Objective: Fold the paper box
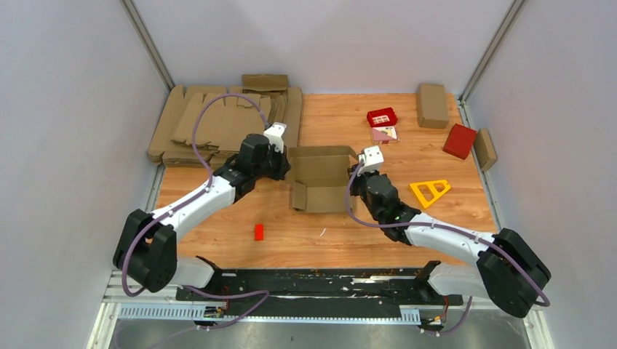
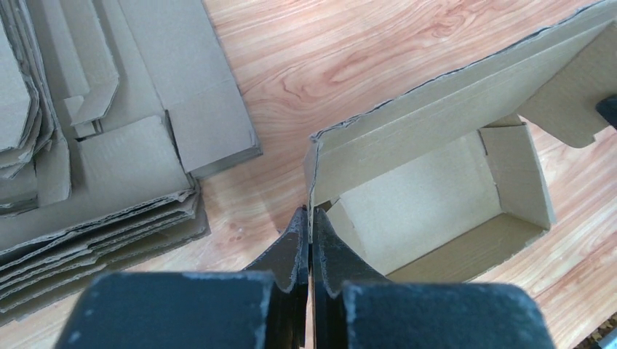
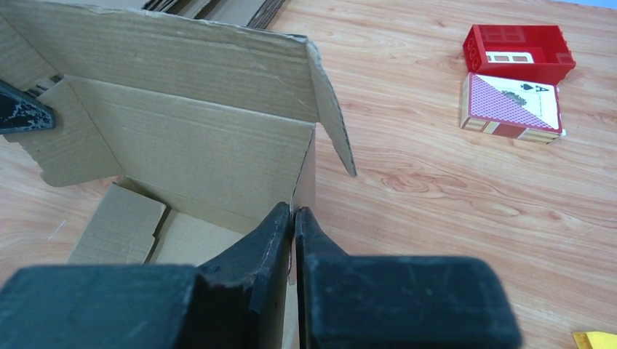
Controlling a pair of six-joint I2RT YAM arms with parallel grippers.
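Observation:
The paper box (image 1: 320,178) is a brown cardboard carton, half formed and open at the top, in the middle of the table. Its walls stand up and its lid flap tilts back. My left gripper (image 1: 282,169) is shut on the box's left wall; in the left wrist view the gripper (image 2: 311,218) pinches the wall's top edge, with the box (image 2: 436,196) to the right. My right gripper (image 1: 356,178) is shut on the right wall; in the right wrist view it (image 3: 293,217) pinches that wall's edge, with the box (image 3: 182,138) to the left.
A stack of flat cardboard sheets (image 1: 218,120) lies at the back left. A red box (image 1: 382,116) and a card pack (image 1: 384,134) lie behind the carton. A folded carton (image 1: 432,105), a red block (image 1: 460,140), a yellow triangular frame (image 1: 430,191) and a small red piece (image 1: 259,232) lie around.

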